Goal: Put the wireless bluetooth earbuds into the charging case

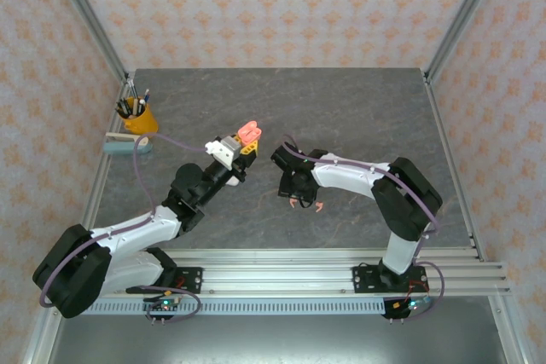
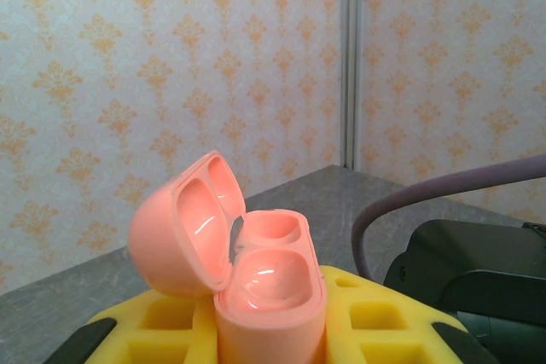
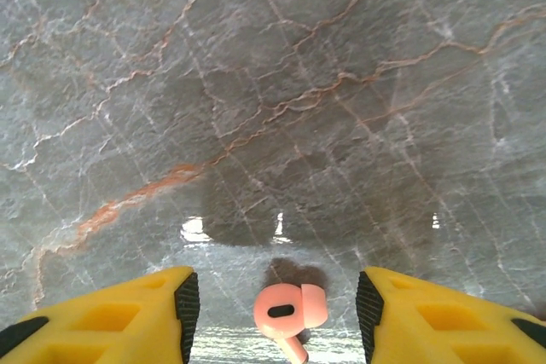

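Right pincer (image 3: 276,300) stands open, straddling a pink earbud (image 3: 288,309) that lies on the table (image 3: 256,83) squarely between its fingers. The stem apparently points back toward the wrist, though it is partly cropped. Left pincer (image 1: 243,146), clamped on the open case (image 1: 249,132), waits raised alongside.

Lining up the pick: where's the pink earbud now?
In the right wrist view, the earbud lies on the table between the open right pincer's fingers, touching neither.
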